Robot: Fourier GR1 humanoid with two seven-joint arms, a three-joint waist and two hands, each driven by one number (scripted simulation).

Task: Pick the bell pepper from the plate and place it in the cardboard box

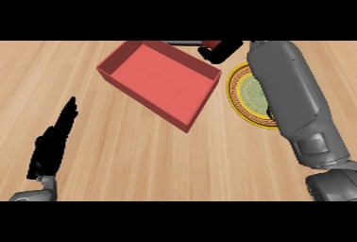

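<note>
View from the head, looking down on a wooden counter (pixel 146 163). The box (pixel 159 78), red and open-topped, lies turned at an angle and serves as the reference for every position given here; nothing can be seen inside it.

The plate (pixel 246 94), green with a yellow patterned rim, lies just beside the box's right corner. The right forearm (pixel 293 94) crosses over the plate and hides its right half. No pepper shows on the part of the plate that can be seen.

The right hand (pixel 225 51) is just beyond the box's far right corner, outside the rim. Its fingers are curled about a small red thing, judged to be the bell pepper (pixel 211 45), of which only a small part shows.

The left hand (pixel 50 142) rests well apart from the box, off its near left side, fingers straight and holding nothing.

Step in hand, as judged: the pick appears done and the carry from plate to box is under way. The pepper is off the plate but not yet over the box's opening.

The next move calls for shifting the right hand toward the box's middle, clear of the far wall, lowering it inside, and only then parting the fingers.
</note>
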